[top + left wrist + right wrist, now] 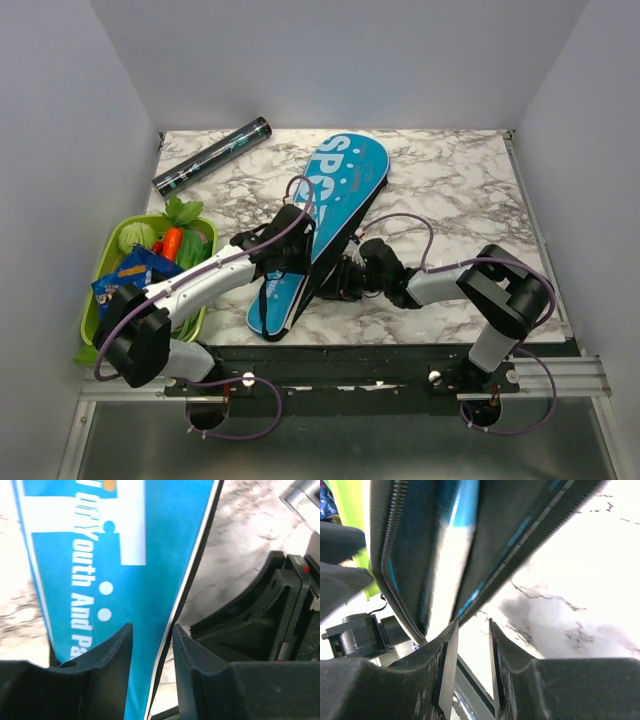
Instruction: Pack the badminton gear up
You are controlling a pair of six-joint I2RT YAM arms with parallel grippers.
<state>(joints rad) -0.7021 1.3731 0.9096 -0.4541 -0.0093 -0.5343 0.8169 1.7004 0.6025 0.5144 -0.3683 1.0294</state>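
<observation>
While the racket cover lies beneath the left tool and beside the right, the step in hand reads as closing its zip.

- Left gripper: jaws narrowly apart, straddling the cover's black-piped edge, blue face just ahead of the tips.
- Right gripper: jaws a slit apart, gaping zip edge just above the tips. Nothing is pinched.
- To do it well: left pins the fabric, right draws along the zip line, not across it.
- Lettering: large "SPO" on the cover; "Youth And Pa" beside the left tips.
- Dark tube lies well beyond the left tool.
</observation>
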